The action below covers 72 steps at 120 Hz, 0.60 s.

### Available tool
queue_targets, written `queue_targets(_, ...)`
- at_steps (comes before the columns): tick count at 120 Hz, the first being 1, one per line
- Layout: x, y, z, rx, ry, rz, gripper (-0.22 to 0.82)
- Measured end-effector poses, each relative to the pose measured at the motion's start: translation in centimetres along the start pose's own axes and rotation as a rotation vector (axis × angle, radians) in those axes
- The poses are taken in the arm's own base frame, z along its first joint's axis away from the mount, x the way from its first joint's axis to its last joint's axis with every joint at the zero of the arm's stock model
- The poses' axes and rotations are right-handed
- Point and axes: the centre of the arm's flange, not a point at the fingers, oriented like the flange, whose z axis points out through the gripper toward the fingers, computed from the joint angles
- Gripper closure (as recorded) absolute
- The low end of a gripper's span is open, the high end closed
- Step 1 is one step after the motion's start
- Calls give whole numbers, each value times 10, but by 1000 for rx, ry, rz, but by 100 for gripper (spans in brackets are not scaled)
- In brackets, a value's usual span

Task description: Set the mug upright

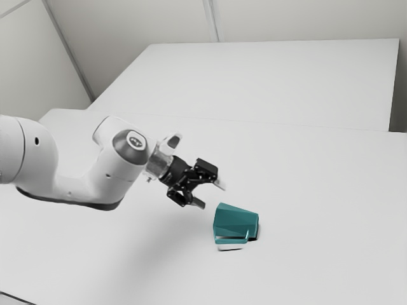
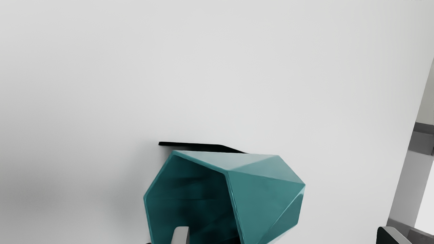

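Mug (image 1: 234,219): one, lying on worktop (image 1: 318,190)
Mouth: exterior view's left
Long axis: roughly level
My pincer (image 1: 210,194): one, spread, near mug

Bright light washes the table (image 1: 318,171); a soft grey shadow spreads across it; the mug (image 2: 261,200) looks dark inside.

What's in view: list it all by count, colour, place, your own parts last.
Table: 1, white, across the exterior view
Mug: 1, teal, on its side on the table, mouth toward the exterior view's left
Handle: 1, teal, on the mug's side
Farther surface: 1, white, beyond the table
Walls: at least 2, pale grey, at the back
Arm: 1, white and grey, from the exterior view's left
Jaws: 2, black with grey tips, spread open near the mug
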Motion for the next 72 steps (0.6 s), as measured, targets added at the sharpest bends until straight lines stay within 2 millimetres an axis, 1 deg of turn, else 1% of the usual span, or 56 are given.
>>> queue_targets(18,-4,-6,14,-16,-4,0,0)
queue_targets(48,-14,-7,26,-36,-37,91,0)
queue_targets(72,-14,-7,38,-84,-46,110,0)
